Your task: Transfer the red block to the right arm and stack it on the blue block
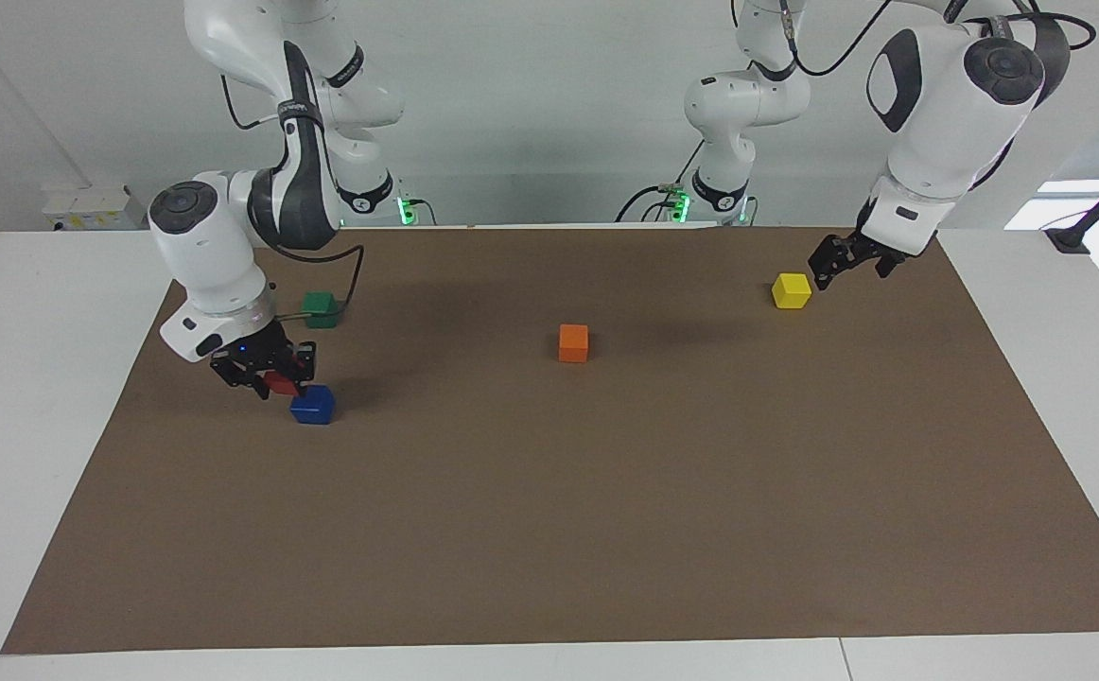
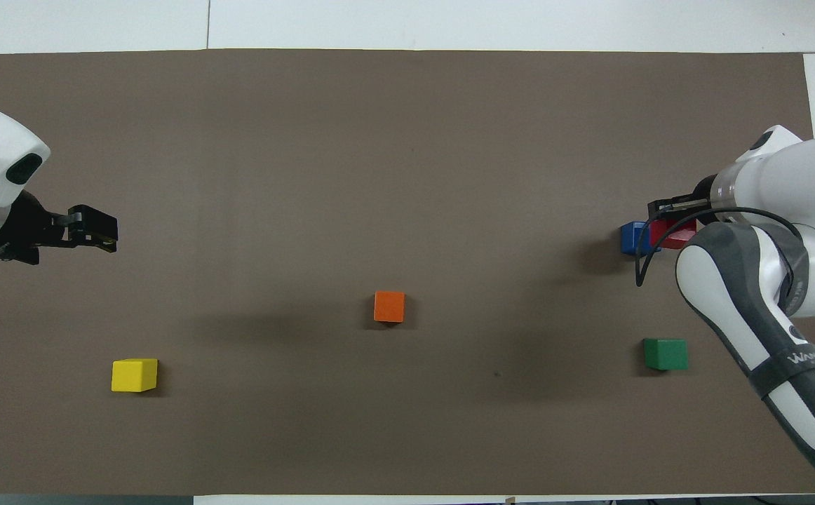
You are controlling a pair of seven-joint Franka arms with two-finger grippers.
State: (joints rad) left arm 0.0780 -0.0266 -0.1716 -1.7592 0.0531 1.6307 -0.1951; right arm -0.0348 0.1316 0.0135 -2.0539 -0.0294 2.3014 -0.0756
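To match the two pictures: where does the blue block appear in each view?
Facing view: the blue block lies at the picture's left, partly under the held red block.
Overhead view: the blue block lies right of the picture's centre.
Shared landmark: the green block, nearer the robots.

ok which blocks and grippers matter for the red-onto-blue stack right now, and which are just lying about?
In play:
- red block, held in the right gripper
- blue block, on the mat beside the held block

Lying about:
- green block
- orange block
- yellow block
- left gripper, waiting over the mat by the yellow block
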